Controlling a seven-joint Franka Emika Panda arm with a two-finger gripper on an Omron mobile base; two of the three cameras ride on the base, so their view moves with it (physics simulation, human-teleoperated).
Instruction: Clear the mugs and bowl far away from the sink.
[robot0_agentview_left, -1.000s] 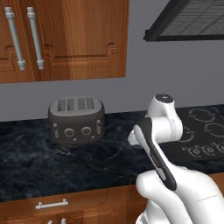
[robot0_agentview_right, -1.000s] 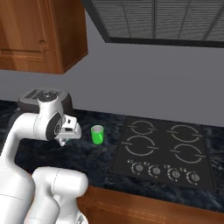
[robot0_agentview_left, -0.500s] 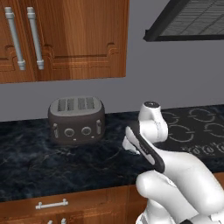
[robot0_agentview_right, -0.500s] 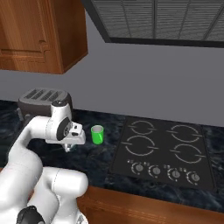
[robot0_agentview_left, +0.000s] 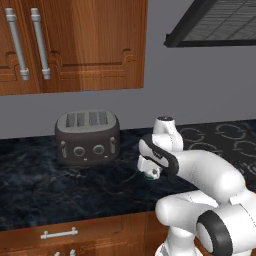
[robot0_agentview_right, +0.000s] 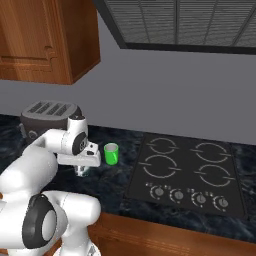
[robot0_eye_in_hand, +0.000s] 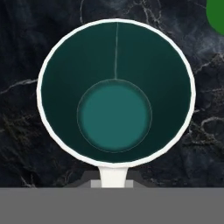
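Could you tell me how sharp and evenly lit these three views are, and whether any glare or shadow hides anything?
Hand view: crisp, flat light, no glare; the teal-lined mug is cropped close. Right base view: even light, soft shadows, the green mug clear. Left base view: sharp; the arm hides much of the teal-lined mug.

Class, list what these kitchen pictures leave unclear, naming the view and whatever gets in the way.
- The green mug: in the hand view, the top right corner cuts most of it off.
- The white mug: in the left base view, the arm covers nearly all of it.
- The toaster: in the right base view, the arm hides its front.
- Whether the white mug rests on the counter: no view settles it.
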